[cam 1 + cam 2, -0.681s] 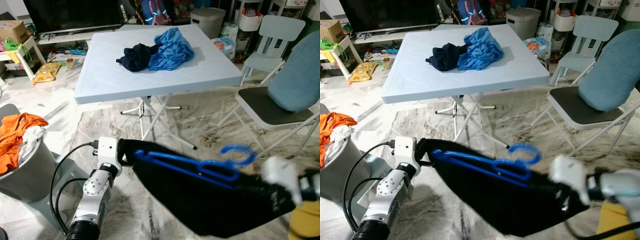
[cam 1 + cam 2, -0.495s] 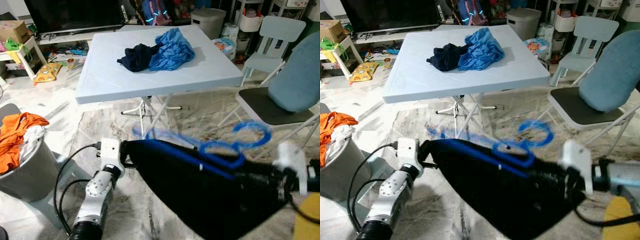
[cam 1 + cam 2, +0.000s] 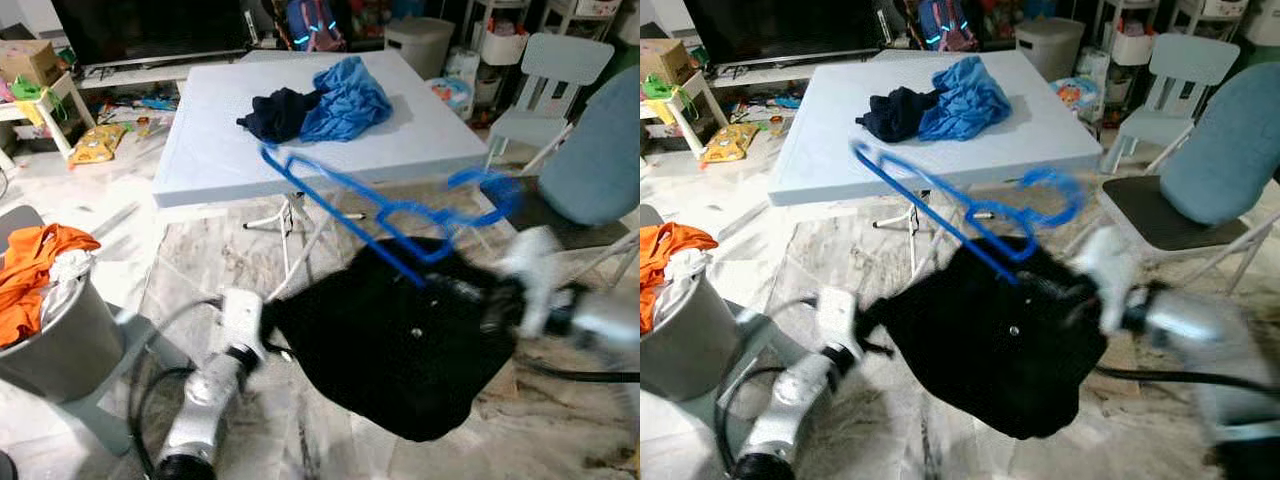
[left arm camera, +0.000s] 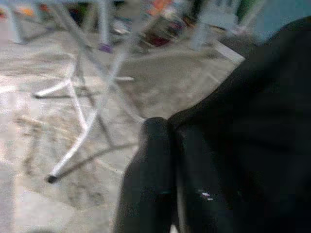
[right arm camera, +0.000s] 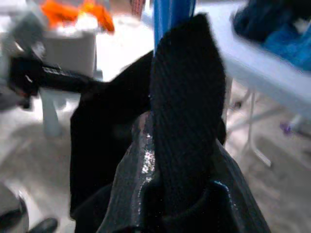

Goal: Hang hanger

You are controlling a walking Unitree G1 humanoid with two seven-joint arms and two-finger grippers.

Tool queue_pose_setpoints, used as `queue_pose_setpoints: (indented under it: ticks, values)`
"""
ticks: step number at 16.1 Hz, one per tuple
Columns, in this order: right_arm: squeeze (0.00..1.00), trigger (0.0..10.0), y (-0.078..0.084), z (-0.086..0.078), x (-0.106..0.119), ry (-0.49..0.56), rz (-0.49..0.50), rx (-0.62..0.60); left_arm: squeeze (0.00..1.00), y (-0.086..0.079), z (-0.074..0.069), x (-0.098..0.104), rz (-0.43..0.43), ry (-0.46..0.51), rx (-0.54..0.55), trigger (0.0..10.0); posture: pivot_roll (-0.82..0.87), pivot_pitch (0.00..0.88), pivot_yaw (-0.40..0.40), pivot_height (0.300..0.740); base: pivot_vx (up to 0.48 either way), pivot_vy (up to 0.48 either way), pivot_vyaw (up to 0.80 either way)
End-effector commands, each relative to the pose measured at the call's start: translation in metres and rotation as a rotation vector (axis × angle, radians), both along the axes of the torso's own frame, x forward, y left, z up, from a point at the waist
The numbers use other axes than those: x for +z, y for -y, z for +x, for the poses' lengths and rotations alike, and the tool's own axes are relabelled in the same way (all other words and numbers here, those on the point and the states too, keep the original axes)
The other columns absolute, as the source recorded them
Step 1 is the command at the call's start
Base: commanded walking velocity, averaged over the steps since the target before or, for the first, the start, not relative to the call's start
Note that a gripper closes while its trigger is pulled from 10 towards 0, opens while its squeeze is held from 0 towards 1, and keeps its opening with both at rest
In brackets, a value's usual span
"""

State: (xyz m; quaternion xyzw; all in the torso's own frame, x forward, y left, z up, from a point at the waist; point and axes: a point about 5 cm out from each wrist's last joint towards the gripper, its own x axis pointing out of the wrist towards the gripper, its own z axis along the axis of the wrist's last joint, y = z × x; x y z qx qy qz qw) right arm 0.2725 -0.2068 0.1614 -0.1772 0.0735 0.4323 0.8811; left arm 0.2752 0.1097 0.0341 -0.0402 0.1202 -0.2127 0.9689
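My left arm reaches forward high over the marble floor [image 3: 100, 215], and my left claw [image 3: 268, 322] grips the left edge of the black garment [image 3: 395, 345]. In the left wrist view one black finger [image 4: 148, 179] lies pressed against the dark cloth with no gap showing, so I take it as clamped on the garment.

The garment hangs between my two arms as a dark sagging sheet, its lower edge drooping toward the floor. Above it the blue hanger [image 3: 370, 205] stands tilted, one arm rising toward the near edge of the bench [image 3: 200, 150], its hook [image 3: 485, 190] out to the right. The hanger's lower part runs down into the cloth; whether it sits inside the garment I cannot tell, as motion blur smears it.

My right arm comes in from the right, bent across toward the middle, badly blurred in both eye views. My right claw [image 3: 500, 300] meets the garment's right side. The right wrist view shows what the eye views cannot: a fold of ribbed black cloth [image 5: 187, 111] standing up between my fingers [image 5: 131, 194], pinched there, with a blue strip of the hanger just behind it.

On the bench lie a navy garment [image 3: 275, 112] and a blue one [image 3: 345, 98], touching. A bin [image 3: 50, 340] with orange clothing [image 3: 30, 275] stands at far left.
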Motion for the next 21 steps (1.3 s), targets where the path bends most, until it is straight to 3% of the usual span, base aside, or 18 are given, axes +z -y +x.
queue_pose_setpoints:
  ticks: [1,3,7,11,16,21]
  values:
    - [0.0,10.0,-0.004,0.002,-0.002,0.034,-0.058,-0.009,1.0,0.006,-0.003,0.002,0.011,0.006,-0.077,10.0,-0.21,0.0,0.041,0.74,0.0,0.0,0.0]
    - [0.0,10.0,-0.002,0.007,-0.018,0.041,-0.199,-0.043,1.0,0.013,-0.011,0.002,0.047,0.025,-0.192,10.0,-0.21,0.0,0.039,0.74,0.0,0.0,0.0]
    - [0.0,10.0,0.017,0.015,-0.037,0.127,-0.479,-0.047,1.0,0.014,-0.024,-0.001,0.123,0.058,-0.381,10.0,-0.2,0.0,0.037,0.74,0.0,0.0,0.0]
    - [0.0,10.0,0.023,0.019,-0.047,0.152,-0.542,-0.013,1.0,0.013,-0.031,0.002,0.134,0.07,-0.461,10.0,-0.2,0.0,0.033,0.74,0.0,0.0,0.0]
    - [0.0,10.0,0.03,0.006,-0.058,0.034,-0.63,0.233,1.0,0.014,-0.031,0.024,0.121,0.148,-0.574,10.0,-0.2,0.0,0.036,0.74,0.0,0.0,0.0]
    - [0.0,10.0,0.031,-0.001,-0.051,-0.016,-0.608,0.384,1.0,0.01,-0.029,0.026,0.191,0.173,-0.626,10.0,-0.2,0.0,0.037,0.74,0.0,0.0,0.0]
